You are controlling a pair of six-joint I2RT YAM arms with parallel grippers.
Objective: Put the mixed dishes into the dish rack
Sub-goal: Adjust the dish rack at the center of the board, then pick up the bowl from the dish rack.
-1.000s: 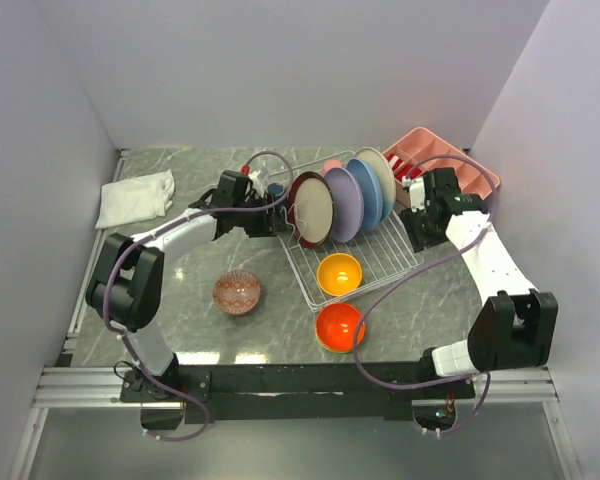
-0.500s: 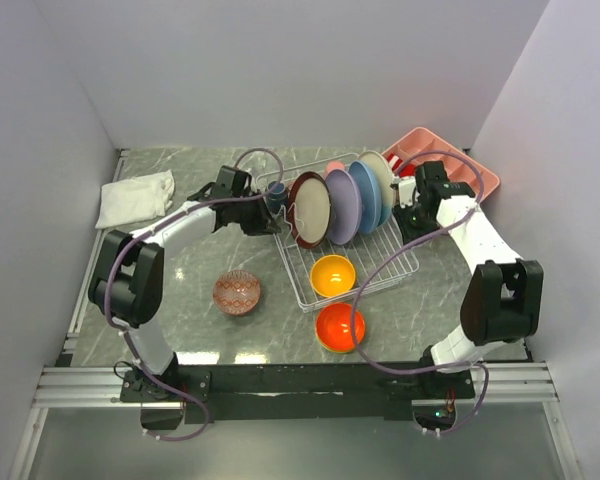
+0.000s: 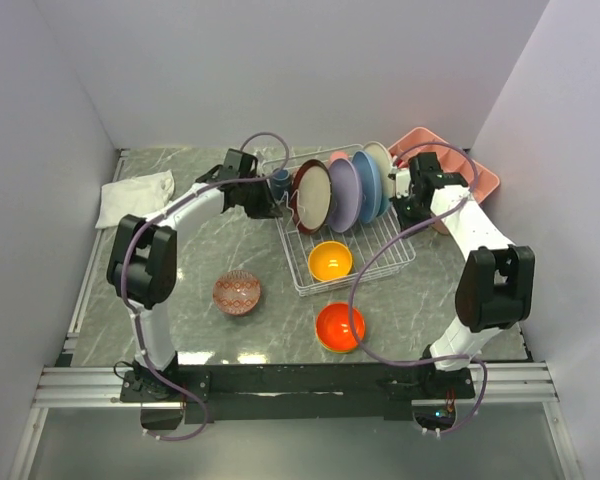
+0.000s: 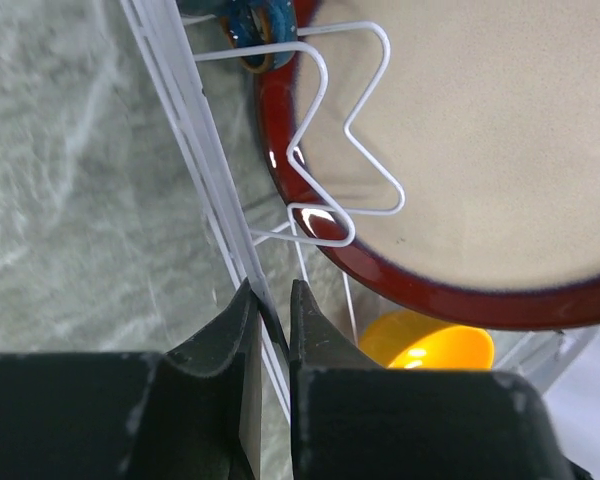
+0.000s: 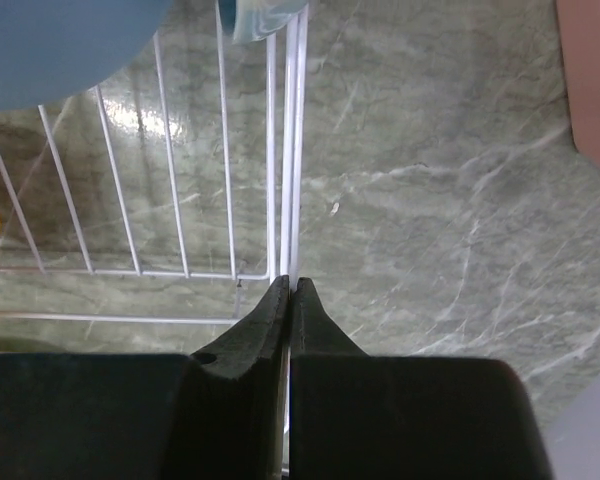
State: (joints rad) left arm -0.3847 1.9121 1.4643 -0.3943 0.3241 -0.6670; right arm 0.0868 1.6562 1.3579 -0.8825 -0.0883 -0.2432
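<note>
Seen from above, the white wire dish rack [image 3: 378, 248] sits angled at mid-bench. Four plates stand on edge across its far half: dark-red-rimmed plate [image 3: 312, 197], lavender plate [image 3: 342, 195], blue plate [image 3: 365, 185] and cream plate [image 3: 382, 168]. An orange-yellow bowl [image 3: 330, 261] lies in the near half.

The left fingers [image 4: 230, 340] pinch the rack's 9 o'clock rim, and the right fingers [image 5: 270, 315] pinch its 3 o'clock rim. Open bench [image 3: 195, 260] lies at 9 o'clock. A pink tray [image 3: 472, 178] crowds 2 o'clock.

A red-orange bowl [image 3: 340, 326] sits just outside the rack at 6 o'clock, and a patterned bowl [image 3: 237, 292] at 8.

Only the wrist views show the rim wire clamped between the fingertips. The left one also shows a navy cup [image 4: 255, 20] beside the red-rimmed plate.
</note>
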